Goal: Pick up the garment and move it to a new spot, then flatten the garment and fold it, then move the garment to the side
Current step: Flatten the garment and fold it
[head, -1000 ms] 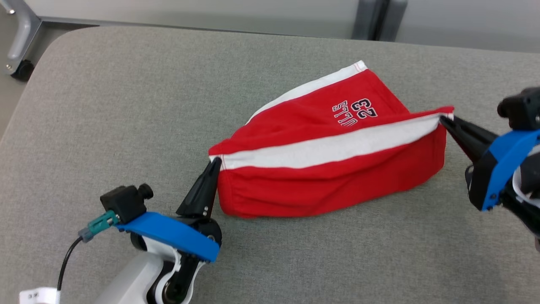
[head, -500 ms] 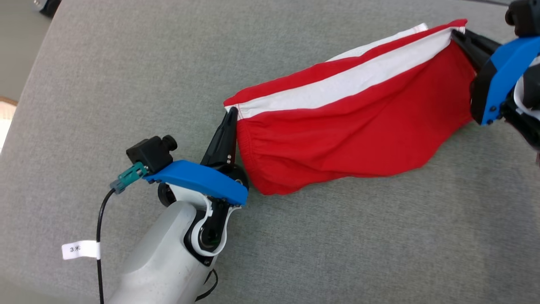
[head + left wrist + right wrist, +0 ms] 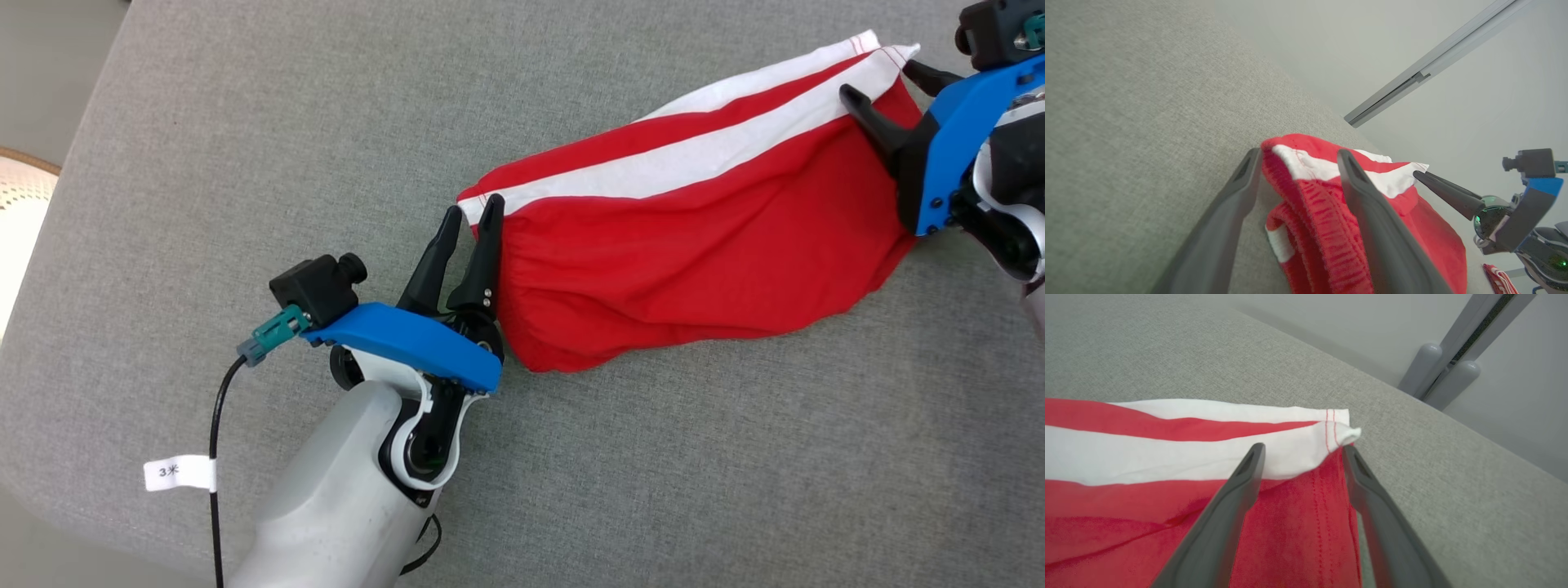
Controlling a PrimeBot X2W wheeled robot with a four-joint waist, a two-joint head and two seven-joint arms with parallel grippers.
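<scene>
Grey fabric surface (coarse weave); red-and-white garment lies stretched across.

Left tool: I see its fingers apart, a corner of the garment between the tips.
Right tool: fingers spread, straddling the opposite white-striped corner.
Worktop: grey, beneath both tools.

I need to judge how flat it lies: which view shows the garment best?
The head view: the garment shows end to end on the grey surface, wrinkles included. The left wrist view gives its bunched waistband end close up, the right wrist view its stitched hem corner.
</scene>
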